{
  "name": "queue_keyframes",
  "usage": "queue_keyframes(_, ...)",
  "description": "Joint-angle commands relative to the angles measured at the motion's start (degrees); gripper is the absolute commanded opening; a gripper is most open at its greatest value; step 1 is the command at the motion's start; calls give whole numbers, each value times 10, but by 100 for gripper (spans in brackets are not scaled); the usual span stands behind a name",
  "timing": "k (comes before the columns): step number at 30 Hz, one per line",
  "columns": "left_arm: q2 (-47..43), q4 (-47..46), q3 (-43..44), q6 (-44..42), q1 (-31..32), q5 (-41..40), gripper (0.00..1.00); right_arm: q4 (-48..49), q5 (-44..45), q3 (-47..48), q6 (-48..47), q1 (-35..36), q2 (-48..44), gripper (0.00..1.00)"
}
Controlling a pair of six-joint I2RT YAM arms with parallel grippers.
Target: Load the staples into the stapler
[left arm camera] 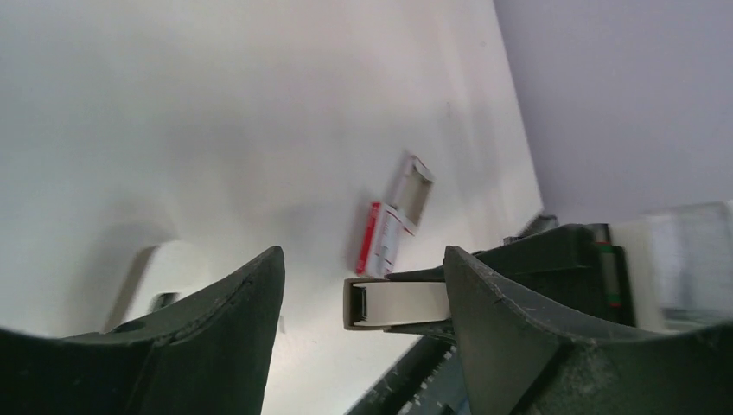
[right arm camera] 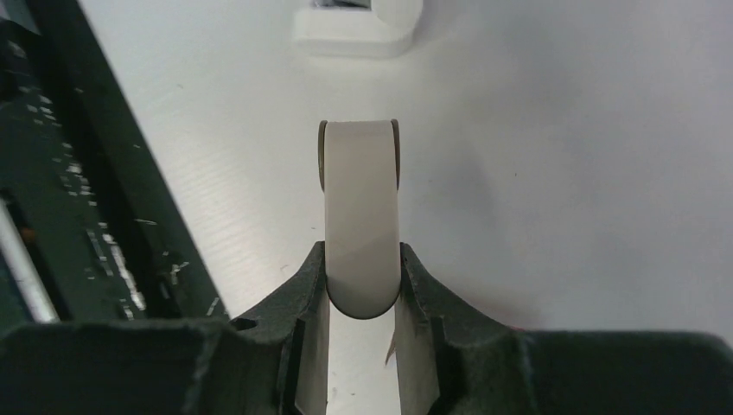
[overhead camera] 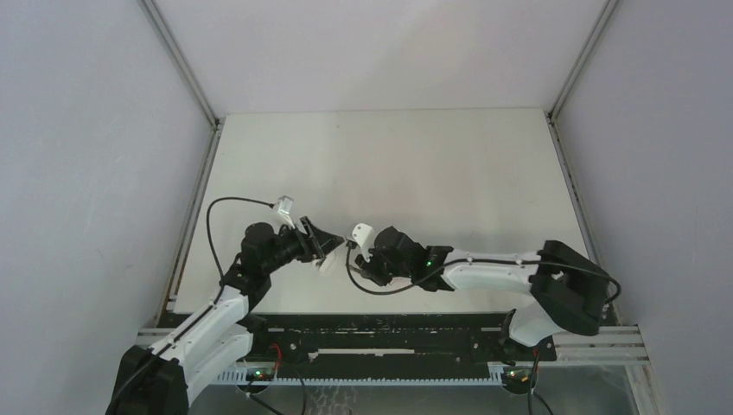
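Note:
My right gripper (right arm camera: 361,259) is shut on the stapler (right arm camera: 359,207), a white bar with a rounded end and dark grey metal edges, and holds it above the table. In the top view the stapler (overhead camera: 360,232) points from the right gripper (overhead camera: 367,257) toward the left one. My left gripper (left arm camera: 363,290) is open and empty, with the stapler's open channel end (left arm camera: 389,303) between its fingers, close to the right one. The left gripper (overhead camera: 321,246) faces the right one. I cannot make out a loose strip of staples. A dark ridged edge shows inside the channel's end.
A second white piece with a dark part (right arm camera: 359,26) lies on the table under the left gripper (overhead camera: 328,264). The pinkish-red-and-white box (left arm camera: 385,233) lies open, its tan tray slid out; it also shows in the top view (overhead camera: 283,206). The black rail (overhead camera: 389,333) runs along the near edge.

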State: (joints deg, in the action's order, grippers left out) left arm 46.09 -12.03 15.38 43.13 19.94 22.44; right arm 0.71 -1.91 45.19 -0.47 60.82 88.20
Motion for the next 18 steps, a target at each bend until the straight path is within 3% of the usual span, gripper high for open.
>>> queue_keyframes(1, 21, -58, -10, 61, 22, 102, 72, 72, 33, -30, 23, 25, -80, 6)
queue_keyframes(5, 44, -86, 8, 82, 71, 123, 69, 82, 64, -48, 21, 46, -114, 6)
queue_keyframes(10, 36, -87, 12, 93, 75, 123, 60, 90, 85, -63, 24, 56, -146, 6)
queue_keyframes(18, 34, -102, 8, 120, 100, 132, 55, 107, 94, -84, 28, 61, -177, 6)
